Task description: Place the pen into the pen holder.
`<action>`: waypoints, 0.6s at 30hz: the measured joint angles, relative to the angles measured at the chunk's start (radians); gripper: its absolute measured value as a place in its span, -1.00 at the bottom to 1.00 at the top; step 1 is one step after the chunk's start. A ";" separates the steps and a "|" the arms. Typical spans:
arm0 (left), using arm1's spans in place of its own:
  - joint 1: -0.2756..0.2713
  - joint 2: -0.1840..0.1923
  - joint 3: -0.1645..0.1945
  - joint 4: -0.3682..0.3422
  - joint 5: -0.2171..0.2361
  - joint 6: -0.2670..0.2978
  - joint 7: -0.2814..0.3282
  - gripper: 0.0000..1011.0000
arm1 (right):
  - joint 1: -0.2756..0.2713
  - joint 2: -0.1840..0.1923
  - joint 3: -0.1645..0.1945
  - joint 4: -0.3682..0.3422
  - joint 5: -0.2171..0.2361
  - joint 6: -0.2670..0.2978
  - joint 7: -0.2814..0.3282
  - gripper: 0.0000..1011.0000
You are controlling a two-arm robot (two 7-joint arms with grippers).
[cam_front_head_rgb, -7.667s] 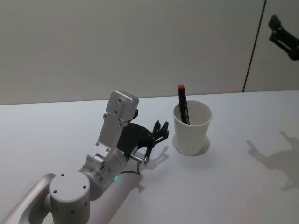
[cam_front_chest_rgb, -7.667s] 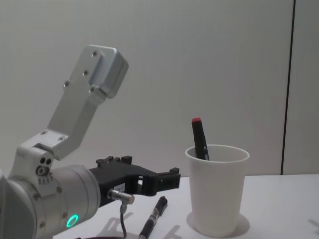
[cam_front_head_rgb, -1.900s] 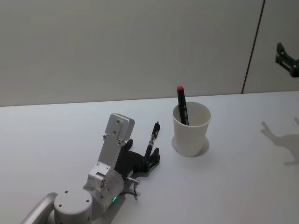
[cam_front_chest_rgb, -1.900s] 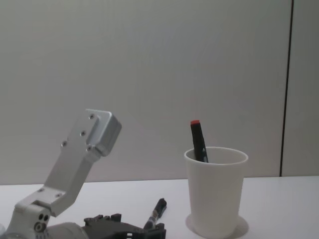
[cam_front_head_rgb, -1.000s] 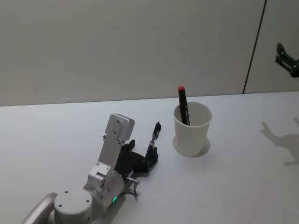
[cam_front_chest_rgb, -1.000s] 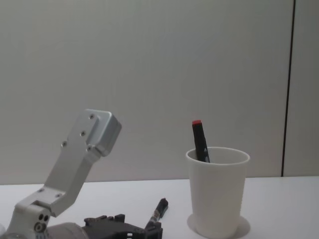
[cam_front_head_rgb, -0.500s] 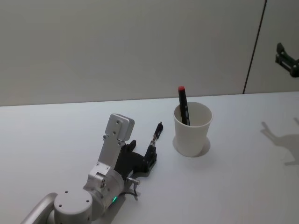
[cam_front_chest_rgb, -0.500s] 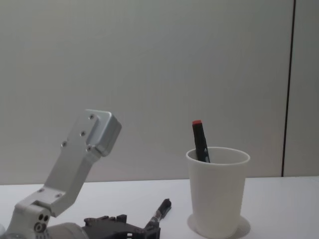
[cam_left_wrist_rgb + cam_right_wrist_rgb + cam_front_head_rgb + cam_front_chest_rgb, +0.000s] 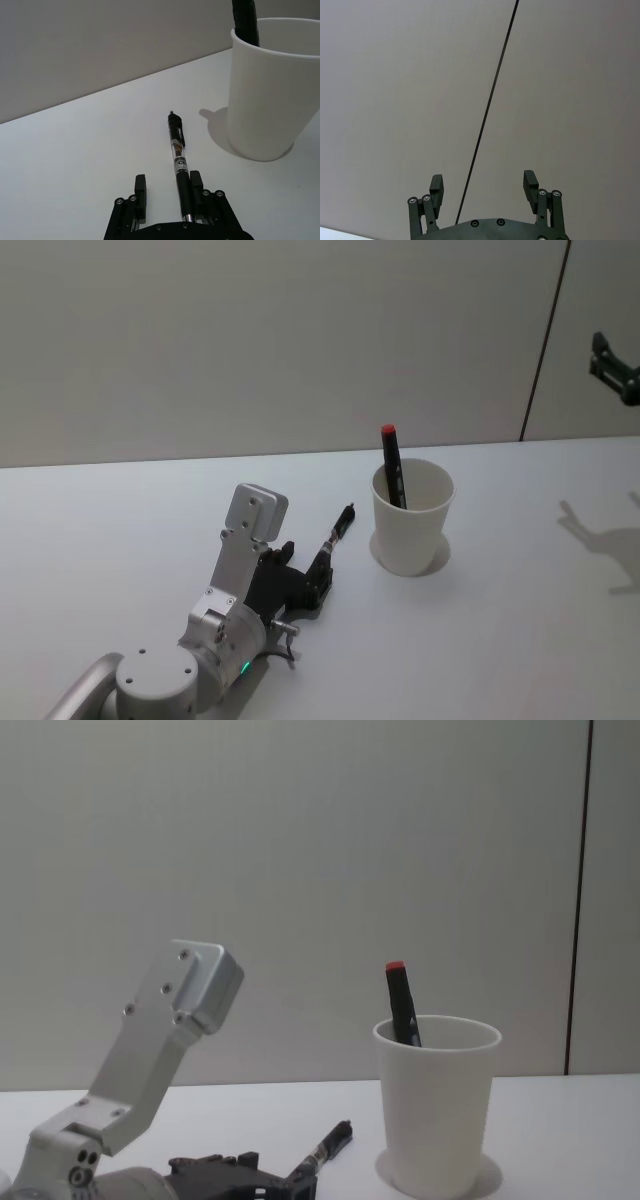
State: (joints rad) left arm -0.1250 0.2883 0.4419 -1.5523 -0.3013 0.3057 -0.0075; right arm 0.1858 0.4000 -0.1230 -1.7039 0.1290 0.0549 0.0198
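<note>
Surface (image 9: 520, 640), white, is seen running across the head view, backed by a pale wall (image 9: 250, 340) that is crossed by one dark upright seam (image 9: 545, 340).

On the left, the left arm (image 9: 245, 540) is stretched forward and low. Its silver link (image 9: 160, 1030) is shown rising at a slant in the chest view.

A white paper cup (image 9: 410, 530) is stood upright on the surface, right of centre. A black marker with a red cap (image 9: 392, 465) is leaned inside it, and its top is seen above the rim.

The left gripper (image 9: 322, 578) is held down at the surface, to the left of the cup and apart from it. In the left wrist view the left gripper (image 9: 168, 182) is shown with its jaws apart. The pen (image 9: 177, 150) is laid between them, pressed against one jaw, with a clear gap to the other.

The pen (image 9: 338, 532) is found outside the cup, just beside it on the left. Its near end is set between the jaws and its far end is pointed toward the cup without touching it. Whether the far end is raised off the surface cannot be told.

The right gripper (image 9: 603, 355) is held high at the far right, before the wall. In its own wrist view the right gripper (image 9: 483, 180) is seen with jaws wide apart and nothing between them.
</note>
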 joint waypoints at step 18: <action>0.000 0.000 0.000 0.000 0.000 0.001 0.000 -0.20 | 0.000 0.000 0.000 0.000 0.000 0.000 0.000 0.98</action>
State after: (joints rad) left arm -0.1250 0.2883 0.4419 -1.5524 -0.3013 0.3062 -0.0075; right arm 0.1857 0.4000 -0.1230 -1.7040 0.1291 0.0549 0.0198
